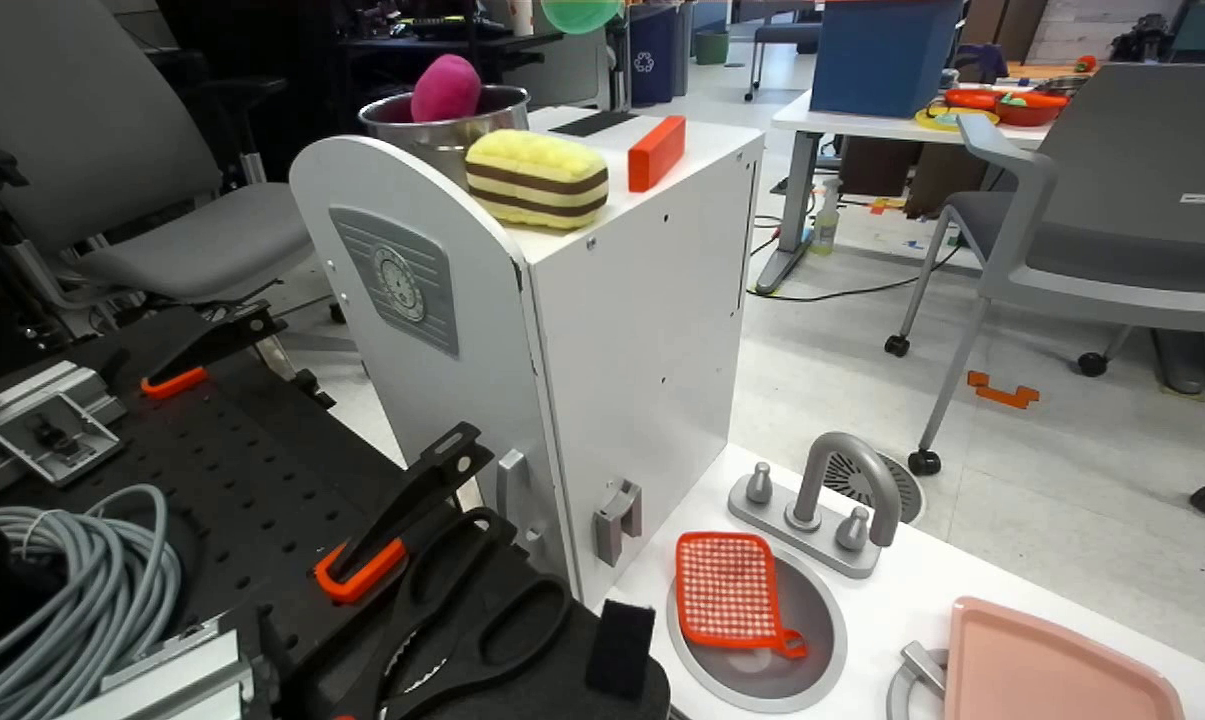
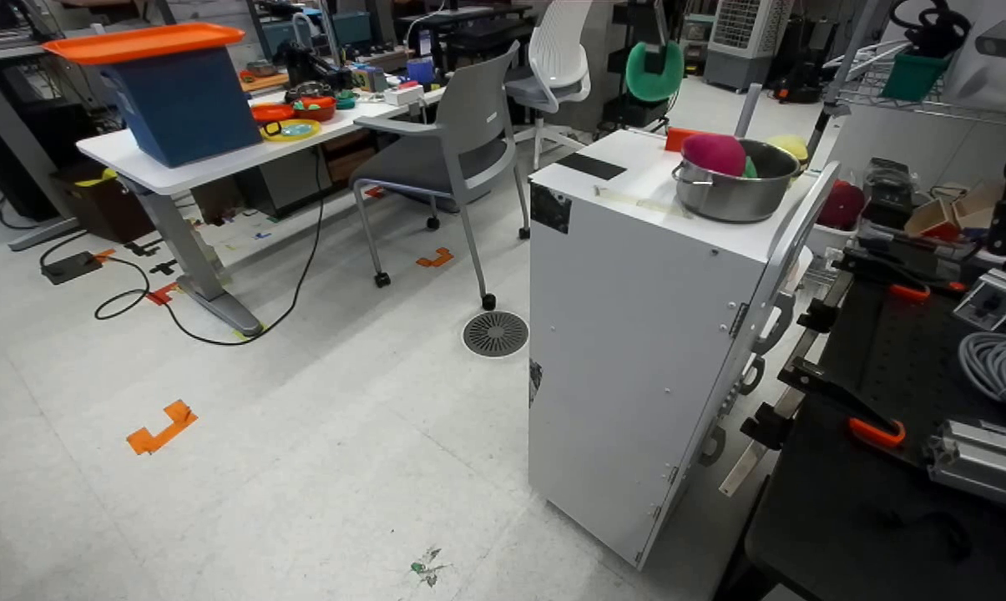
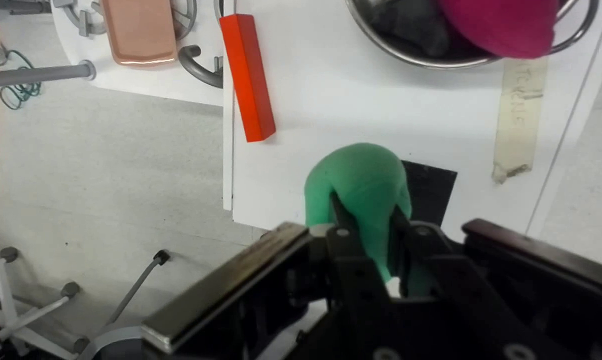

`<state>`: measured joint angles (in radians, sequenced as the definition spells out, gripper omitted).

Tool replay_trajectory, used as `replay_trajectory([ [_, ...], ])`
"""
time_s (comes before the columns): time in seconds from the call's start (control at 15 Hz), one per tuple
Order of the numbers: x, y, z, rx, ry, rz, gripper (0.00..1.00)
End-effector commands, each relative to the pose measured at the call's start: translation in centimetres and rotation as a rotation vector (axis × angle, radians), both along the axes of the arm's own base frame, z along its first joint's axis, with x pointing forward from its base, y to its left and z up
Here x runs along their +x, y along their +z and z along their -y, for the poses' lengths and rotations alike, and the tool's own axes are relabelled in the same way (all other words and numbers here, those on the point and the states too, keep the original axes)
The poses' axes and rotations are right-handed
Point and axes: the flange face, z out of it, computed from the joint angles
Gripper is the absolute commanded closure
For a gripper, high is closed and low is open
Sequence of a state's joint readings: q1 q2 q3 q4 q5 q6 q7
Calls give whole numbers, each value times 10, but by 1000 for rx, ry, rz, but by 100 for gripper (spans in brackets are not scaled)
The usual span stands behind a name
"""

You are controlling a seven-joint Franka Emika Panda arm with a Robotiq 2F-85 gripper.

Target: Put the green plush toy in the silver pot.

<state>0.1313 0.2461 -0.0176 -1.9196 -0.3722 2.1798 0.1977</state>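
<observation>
Black two-finger gripper (image 3: 366, 214): its fingers are standing close together, pressing into both sides of the rounded, soft green plush toy (image 3: 358, 170) and holding it.
Green plush toy: it is bulging around the fingertips and hanging in the air, apart from the silver metal pot (image 2: 730, 200); both exterior views are showing it too.
Silver metal pot: it is standing upright on the white box-shaped cabinet (image 2: 628, 334).
Pink round soft ball (image 1: 446, 88): it is resting in the pot, protruding above the rim; in an exterior view a green patch (image 2: 750, 168), too small to identify, is showing beside it.
Yellow plush block with brown stripes (image 1: 537, 180): it is lying just beside the pot.
Orange-red rectangular block (image 3: 248, 77): it is lying near the cabinet top's edge.
Flat black rectangle (image 3: 433, 190): the toy is partly covering it in the wrist view.
</observation>
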Motion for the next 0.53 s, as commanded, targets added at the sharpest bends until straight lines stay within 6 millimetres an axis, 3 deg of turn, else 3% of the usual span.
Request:
replay_trajectory([
  [0.0,-21,38,-4,38,-69,74,96],
  [0.2,-34,60,-7,38,-119,123,96],
  [0.47,-50,72,-10,45,-176,154,96],
])
